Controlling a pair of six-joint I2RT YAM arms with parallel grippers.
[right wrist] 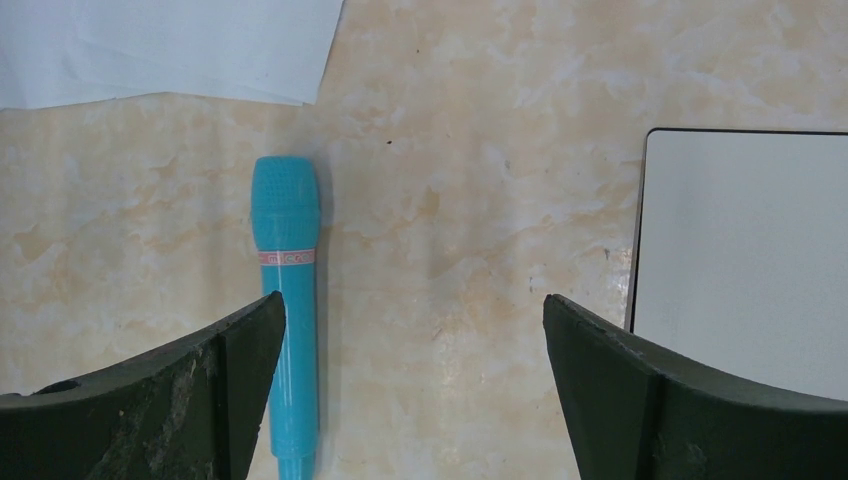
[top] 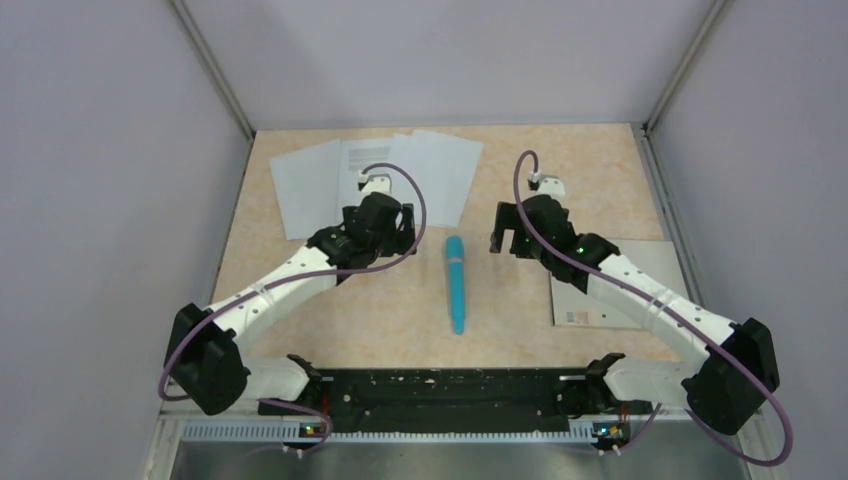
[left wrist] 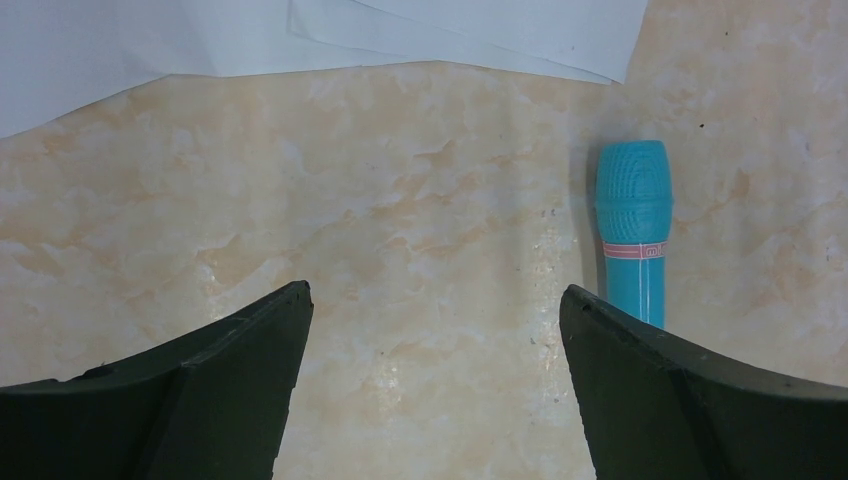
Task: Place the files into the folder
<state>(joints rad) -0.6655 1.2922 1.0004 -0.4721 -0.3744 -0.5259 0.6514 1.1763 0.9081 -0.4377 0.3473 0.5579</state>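
My left gripper (left wrist: 435,300) and right gripper (right wrist: 415,305) are spread, empty; I'd flip the folder (right wrist: 740,260) open before pinching the files (top: 300,185) by an edge.

My top camera looks steeply down from behind my bases, taking in the whole table (top: 380,310). Both wrist cameras face the tabletop from close up, sharing the teal microphone (left wrist: 633,230) and an edge of the files (left wrist: 480,25).
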